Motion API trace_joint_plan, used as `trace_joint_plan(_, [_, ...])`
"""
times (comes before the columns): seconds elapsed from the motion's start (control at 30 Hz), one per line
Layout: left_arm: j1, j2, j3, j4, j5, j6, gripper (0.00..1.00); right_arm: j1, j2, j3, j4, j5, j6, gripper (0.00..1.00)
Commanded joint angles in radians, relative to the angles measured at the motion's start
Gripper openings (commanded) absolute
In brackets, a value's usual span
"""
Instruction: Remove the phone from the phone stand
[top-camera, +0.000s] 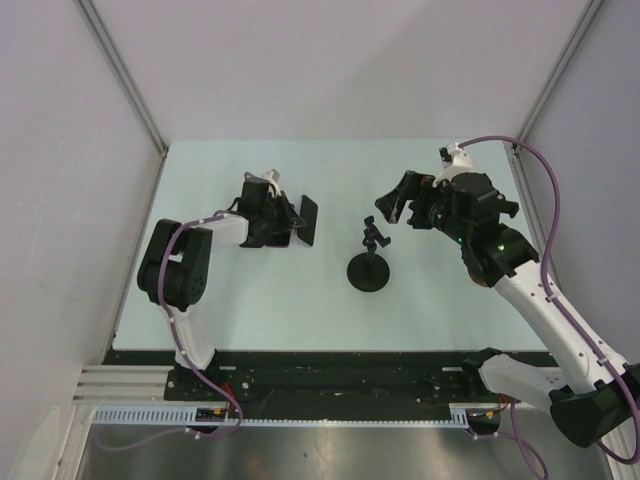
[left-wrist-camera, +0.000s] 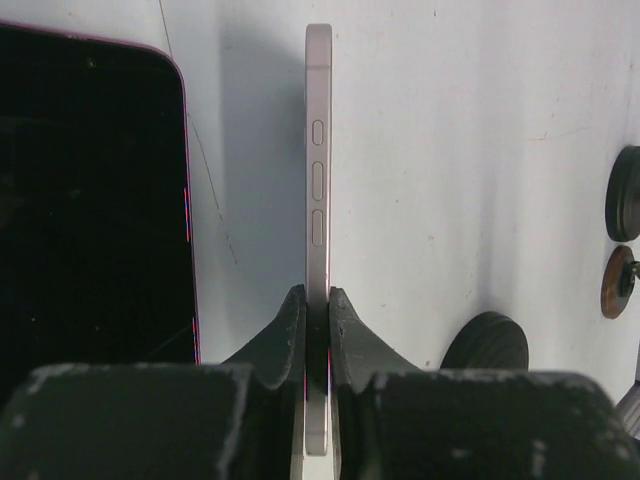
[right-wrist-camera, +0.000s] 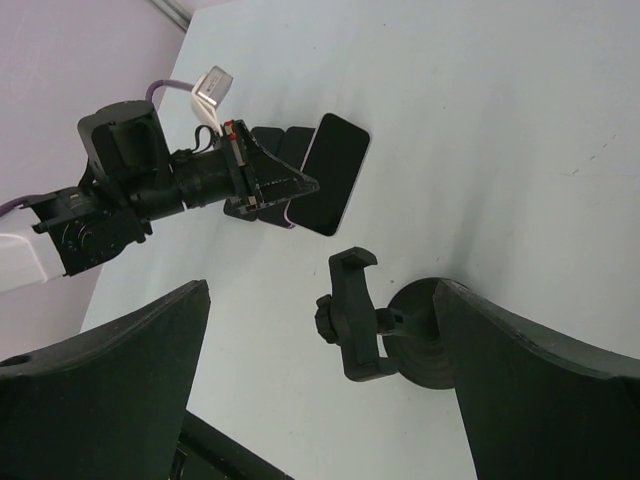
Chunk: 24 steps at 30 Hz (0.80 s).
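Observation:
The phone (top-camera: 308, 221) is clear of the stand, held on edge to its left. In the left wrist view it runs edge-on (left-wrist-camera: 318, 170), side buttons showing. My left gripper (top-camera: 283, 222) is shut on it, both fingers (left-wrist-camera: 285, 335) pressed to its faces. The black phone stand (top-camera: 368, 262) stands mid-table with its clamp (right-wrist-camera: 352, 312) empty above the round base (right-wrist-camera: 418, 350). My right gripper (top-camera: 400, 205) is open and empty, above and right of the stand. In the right wrist view the clamp lies between its fingers (right-wrist-camera: 150, 350), and the phone (right-wrist-camera: 335, 172) shows beyond.
A glossy black panel with a pink rim (left-wrist-camera: 90, 200) fills the left of the left wrist view; I cannot tell what it is. Dark round shapes (left-wrist-camera: 622, 195) sit at that view's right edge. Grey walls enclose the table (top-camera: 250, 300) at back and sides.

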Motion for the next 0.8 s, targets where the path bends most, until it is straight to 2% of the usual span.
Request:
trace_joint_plan(0.0, [0.014, 0.020, 0.024, 0.038, 0.006, -0.006, 0.14, -0.007, 0.021, 0.002, 0.027, -0.033, 0.007, 1.00])
trace_joint_plan(0.17, [0.033, -0.018, -0.014, 0.037, -0.018, 0.005, 0.23, -0.007, 0.046, 0.003, 0.038, -0.039, 0.018, 1.00])
trace_joint_plan(0.4, [0.040, -0.052, -0.011, 0.026, -0.031, 0.048, 0.46, -0.007, 0.078, 0.003, 0.064, -0.054, 0.030, 1.00])
trace_joint_plan(0.6, [0.039, -0.113, 0.006, -0.008, -0.059, 0.080, 0.59, -0.012, 0.089, 0.003, 0.079, -0.059, 0.033, 1.00])
trace_joint_plan(0.77, [-0.021, -0.126, 0.044, -0.018, -0.045, 0.097, 0.66, -0.023, 0.100, 0.003, 0.085, -0.060, 0.038, 1.00])
